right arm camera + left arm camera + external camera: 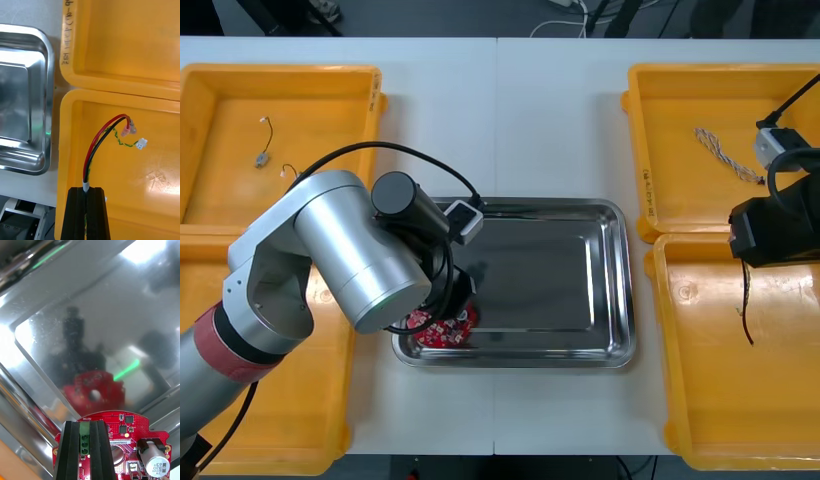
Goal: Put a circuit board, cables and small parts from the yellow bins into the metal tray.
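Observation:
My left gripper (454,300) hangs low over the near left corner of the metal tray (580,270). It is shut on the round red circuit board (442,326). In the left wrist view the fingers (71,450) pinch the board's (127,435) green terminal block, just above the shiny tray floor (112,307). My right gripper (746,262) hovers over the near right yellow bin (720,400), shut on a red, black and yellow cable (747,310) that dangles below it. In the right wrist view the cable (93,150) arcs away from the closed fingers (77,213) to its small connectors.
A brown and white twisted cable (728,155) lies in the far right bin (680,100). The far left bin (220,130) holds a small metal part (260,158) with a thin wire. The tray (22,93) stands close beside the right bins.

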`<state>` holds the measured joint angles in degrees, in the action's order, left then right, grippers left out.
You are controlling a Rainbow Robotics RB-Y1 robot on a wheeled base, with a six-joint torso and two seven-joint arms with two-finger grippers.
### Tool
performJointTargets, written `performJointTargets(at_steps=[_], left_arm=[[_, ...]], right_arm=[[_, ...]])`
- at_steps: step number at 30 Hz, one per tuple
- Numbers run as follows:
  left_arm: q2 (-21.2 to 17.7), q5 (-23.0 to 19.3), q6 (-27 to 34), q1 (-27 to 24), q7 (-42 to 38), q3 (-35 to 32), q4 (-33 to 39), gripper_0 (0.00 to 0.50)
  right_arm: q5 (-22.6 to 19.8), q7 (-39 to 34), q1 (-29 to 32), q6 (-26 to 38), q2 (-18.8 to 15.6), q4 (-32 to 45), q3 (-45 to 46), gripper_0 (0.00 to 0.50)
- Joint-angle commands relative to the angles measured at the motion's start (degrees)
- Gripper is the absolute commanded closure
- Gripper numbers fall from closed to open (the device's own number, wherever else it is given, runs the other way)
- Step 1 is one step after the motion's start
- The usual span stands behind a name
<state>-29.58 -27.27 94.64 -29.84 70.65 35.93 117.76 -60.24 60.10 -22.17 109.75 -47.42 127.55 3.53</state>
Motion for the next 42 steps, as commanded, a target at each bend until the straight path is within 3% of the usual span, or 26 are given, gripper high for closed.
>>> performJointTargets(at_steps=[1, 17, 42], left_arm=[[1.28, 0.64, -1.12, -2.24, -7.11, 0.99, 0.1, 0.5], [0.84, 1.87, -6.83, -2.24, -7.2, 3.01, -3.59, 0.5], [0.4, 2.13, -8.94, -2.16, -7.46, 4.76, -5.7, 0.5]], right_arm=[[-0.06, 3.88, -4.02, 0.25, -2.41, 1.83, -3.88, 0.5], [2.23, 6.61, -7.19, 0.25, -2.41, 2.79, -9.68, 0.5], [2.14, 10.47, -8.59, 0.25, -2.41, 2.79, -11.27, 0.5]])
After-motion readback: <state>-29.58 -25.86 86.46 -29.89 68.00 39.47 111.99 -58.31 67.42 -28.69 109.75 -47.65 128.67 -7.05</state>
